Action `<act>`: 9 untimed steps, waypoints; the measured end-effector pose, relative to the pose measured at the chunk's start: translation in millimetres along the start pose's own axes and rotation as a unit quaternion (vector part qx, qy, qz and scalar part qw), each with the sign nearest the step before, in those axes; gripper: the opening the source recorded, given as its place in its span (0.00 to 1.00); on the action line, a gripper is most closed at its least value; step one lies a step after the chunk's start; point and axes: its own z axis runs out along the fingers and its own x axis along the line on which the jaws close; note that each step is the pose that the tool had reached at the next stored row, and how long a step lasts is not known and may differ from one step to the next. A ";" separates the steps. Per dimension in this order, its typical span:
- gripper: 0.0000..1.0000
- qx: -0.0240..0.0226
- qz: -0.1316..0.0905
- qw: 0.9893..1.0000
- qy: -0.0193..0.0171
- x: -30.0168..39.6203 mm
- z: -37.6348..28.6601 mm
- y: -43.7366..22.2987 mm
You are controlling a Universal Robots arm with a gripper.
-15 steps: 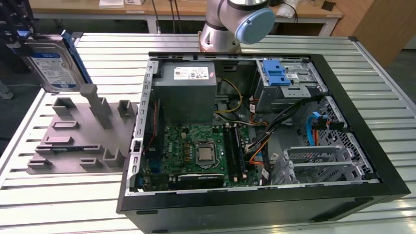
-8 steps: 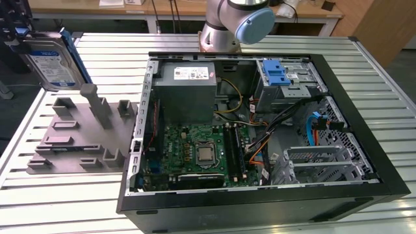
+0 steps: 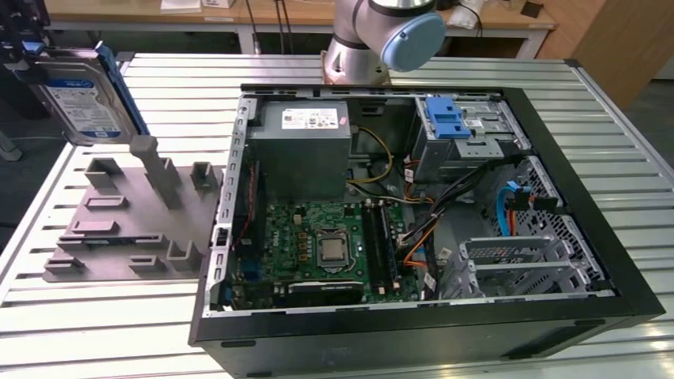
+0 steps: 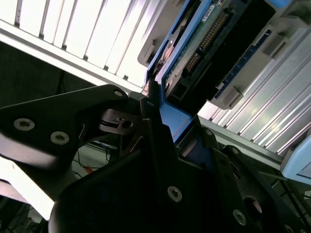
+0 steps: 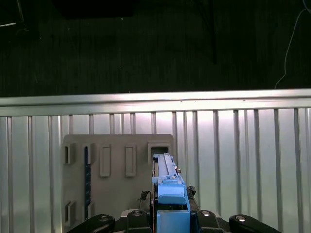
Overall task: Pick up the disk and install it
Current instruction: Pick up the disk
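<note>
Because its jaws are closed tight on one blue-railed end of the disk (image 4: 209,43), the pincer (image 4: 158,104) has the drive firmly in hand. The pick-up looks done and the install not yet begun. The disk hangs on edge in the air above the grey slotted holder (image 3: 116,229), apart from it, at the exterior view's left. Under both lies the ribbed metal bench (image 3: 179,87). Farther off, to the exterior view's right, stands the open computer case (image 3: 589,260), its drive cage (image 3: 479,138) beneath a blue latch (image 3: 447,118). Installing, I judge, calls for a steady grip and rails lined up square with that cage.
</note>
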 end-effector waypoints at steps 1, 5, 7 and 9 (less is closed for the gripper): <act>0.36 0.000 0.000 1.000 0.000 0.0 -0.7 0.0; 0.36 0.000 0.000 1.000 0.000 0.0 -2.7 0.0; 0.36 0.000 0.000 1.000 0.000 0.0 -3.6 0.0; 0.36 0.000 0.000 1.000 0.000 -0.1 -4.5 0.0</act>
